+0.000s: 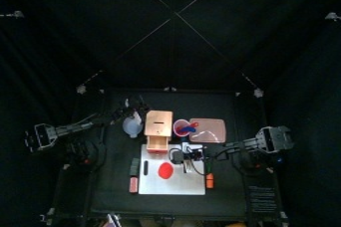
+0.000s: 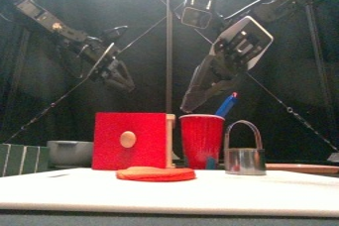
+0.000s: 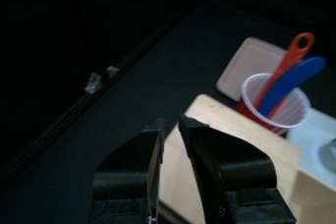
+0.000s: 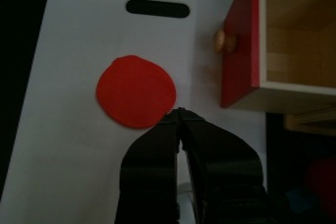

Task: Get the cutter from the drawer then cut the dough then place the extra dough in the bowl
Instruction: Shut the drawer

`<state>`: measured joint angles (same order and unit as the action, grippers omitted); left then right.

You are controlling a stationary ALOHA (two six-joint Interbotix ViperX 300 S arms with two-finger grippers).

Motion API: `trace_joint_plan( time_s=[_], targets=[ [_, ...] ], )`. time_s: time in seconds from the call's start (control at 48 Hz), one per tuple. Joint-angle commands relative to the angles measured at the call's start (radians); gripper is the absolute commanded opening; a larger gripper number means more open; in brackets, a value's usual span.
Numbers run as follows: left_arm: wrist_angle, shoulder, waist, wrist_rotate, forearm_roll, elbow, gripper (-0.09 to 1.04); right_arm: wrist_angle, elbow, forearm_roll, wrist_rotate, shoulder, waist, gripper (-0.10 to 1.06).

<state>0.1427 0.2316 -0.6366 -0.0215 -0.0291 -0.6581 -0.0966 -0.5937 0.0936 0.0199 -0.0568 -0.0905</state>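
**Cutter out on the board, both jaws clenched and empty**

On the black tabletop (image 1: 114, 186) lies the white rectangular cutting board (image 1: 186, 179). Behind it stands the pale wooden box (image 1: 162, 121), its red drawer front pulled out. The right gripper (image 4: 182, 120) hangs above the board, jaws clenched on nothing. The left gripper (image 3: 172, 135), raised near the box, has its jaws pressed nearly together, also empty. The flat red dough disc (image 2: 155, 173) lies whole on the board. The round metal cutter with a wire handle (image 2: 244, 153) stands apart from the disc.
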Motion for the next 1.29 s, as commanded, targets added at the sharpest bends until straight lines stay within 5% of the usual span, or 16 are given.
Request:
trace_joint_plan(
  time_s=[0.021, 0.438, 0.688, 0.938, 1.292],
  targets=[
    [0.063, -0.084, -0.003, -0.002, -0.063, 0.104, 0.64, 0.008, 0.067, 0.002, -0.002, -0.017, -0.012, 0.16],
    [0.295, -0.397, 0.058, -0.046, -0.170, 0.396, 0.64, -0.012, 0.201, 0.017, 0.011, -0.161, -0.008, 0.16],
    [0.308, -0.413, 0.095, -0.074, -0.132, 0.380, 0.64, -0.014, 0.221, 0.066, 0.012, -0.184, 0.015, 0.16],
    [0.308, -0.408, 0.094, -0.072, -0.132, 0.365, 0.64, -0.014, 0.244, 0.084, 0.009, -0.199, 0.089, 0.16],
    [0.305, -0.382, 0.089, -0.072, -0.133, 0.350, 0.64, -0.015, 0.291, 0.192, 0.012, -0.224, 0.192, 0.16]
  ],
)
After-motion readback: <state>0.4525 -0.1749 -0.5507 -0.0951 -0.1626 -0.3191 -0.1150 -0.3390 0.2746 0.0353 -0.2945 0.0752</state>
